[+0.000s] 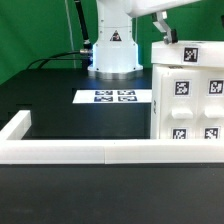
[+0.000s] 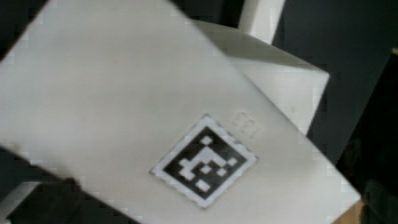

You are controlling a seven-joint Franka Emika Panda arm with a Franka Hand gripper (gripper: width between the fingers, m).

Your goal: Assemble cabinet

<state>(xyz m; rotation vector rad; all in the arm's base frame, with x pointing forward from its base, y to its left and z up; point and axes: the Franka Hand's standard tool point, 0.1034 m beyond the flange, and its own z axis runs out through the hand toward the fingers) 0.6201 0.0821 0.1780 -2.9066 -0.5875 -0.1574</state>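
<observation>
The white cabinet (image 1: 190, 95) stands at the exterior view's right, with several black-and-white tags on its front and one on its top. My gripper (image 1: 166, 33) hangs just above the cabinet's top left corner, and I cannot tell whether its fingers touch it. The fingers are open. In the wrist view a white cabinet panel (image 2: 125, 100) with one tag (image 2: 214, 160) fills most of the frame, very close. My fingers show at the bottom corners there.
The marker board (image 1: 113, 96) lies flat on the black table in front of the robot base (image 1: 112, 55). A long low white border rail (image 1: 80, 151) runs along the front and up the exterior view's left side.
</observation>
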